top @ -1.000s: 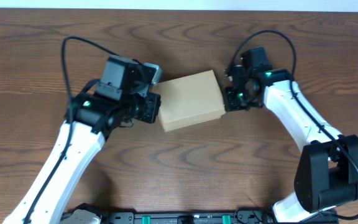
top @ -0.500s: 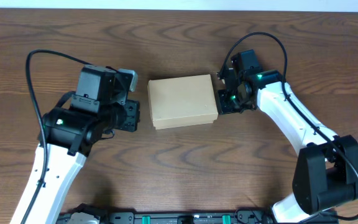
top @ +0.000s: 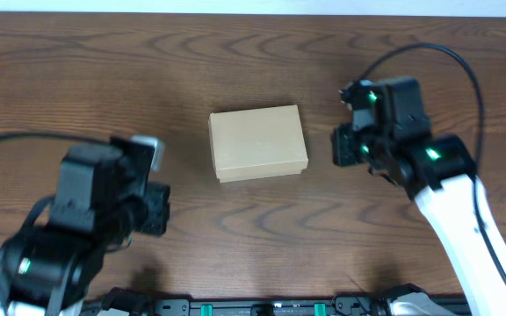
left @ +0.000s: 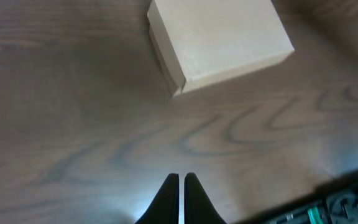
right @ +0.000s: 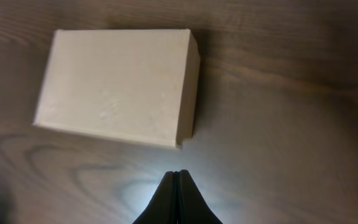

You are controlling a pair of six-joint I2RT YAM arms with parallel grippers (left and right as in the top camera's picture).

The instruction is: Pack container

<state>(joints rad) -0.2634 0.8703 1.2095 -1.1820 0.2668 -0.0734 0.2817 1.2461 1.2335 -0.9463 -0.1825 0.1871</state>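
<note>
The container (top: pixel 258 143) is a small tan cardboard box with its lid closed, lying flat on the wooden table in the middle of the overhead view. It also shows in the left wrist view (left: pixel 219 40) and in the right wrist view (right: pixel 120 85). My left gripper (left: pixel 180 178) is shut and empty, raised above bare table to the box's left. My right gripper (right: pixel 178 173) is shut and empty, raised above bare table to the box's right. Neither gripper touches the box.
The dark wooden table (top: pixel 262 61) surrounds the box. A black rail with green parts (top: pixel 262 308) runs along the near edge and shows in the left wrist view (left: pixel 347 199).
Both arms have drawn back from the box's sides and risen. The box turned from tilted to square with the table and now lies free.
</note>
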